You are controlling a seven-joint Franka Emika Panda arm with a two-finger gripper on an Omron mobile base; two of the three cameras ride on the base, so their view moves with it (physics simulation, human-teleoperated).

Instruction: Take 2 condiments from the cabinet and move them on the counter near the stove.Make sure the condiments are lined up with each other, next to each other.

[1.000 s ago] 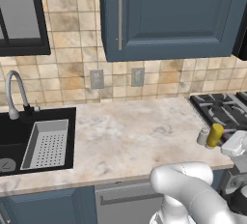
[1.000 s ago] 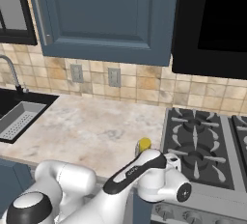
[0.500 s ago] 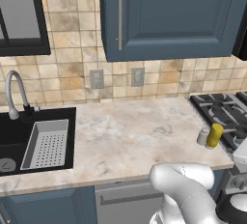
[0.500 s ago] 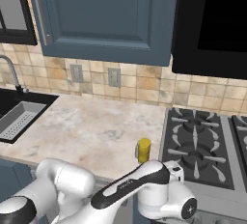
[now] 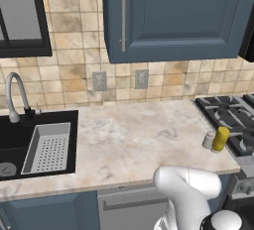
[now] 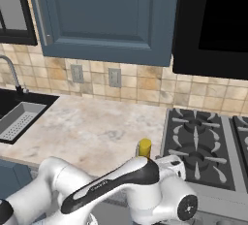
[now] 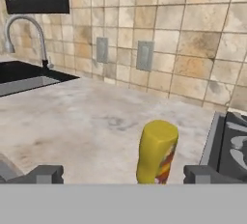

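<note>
The yellow bottle (image 5: 221, 139) with a red-orange label stands upright on the beige counter (image 5: 134, 140), close to the stove (image 5: 229, 117). The pale shaker (image 5: 209, 140) stands right beside the bottle, on its left. From the right base view the bottle (image 6: 144, 148) shows just above my arm. In the hand view the bottle (image 7: 157, 153) stands a little ahead of my gripper (image 7: 125, 175), whose fingertips (image 7: 46, 174) are spread wide, holding nothing. The cabinet is in view.
A blue wall cabinet with a long steel handle (image 5: 123, 18) hangs over the counter. The black sink (image 5: 34, 144) with its curved tap (image 5: 15, 95) and a grey strainer tray lies at the left. Two wall outlets (image 5: 120, 80) sit on the tiled backsplash.
My hand has drawn back and down from the yellow bottle, which now stands free on the counter. The jaws stayed open.
</note>
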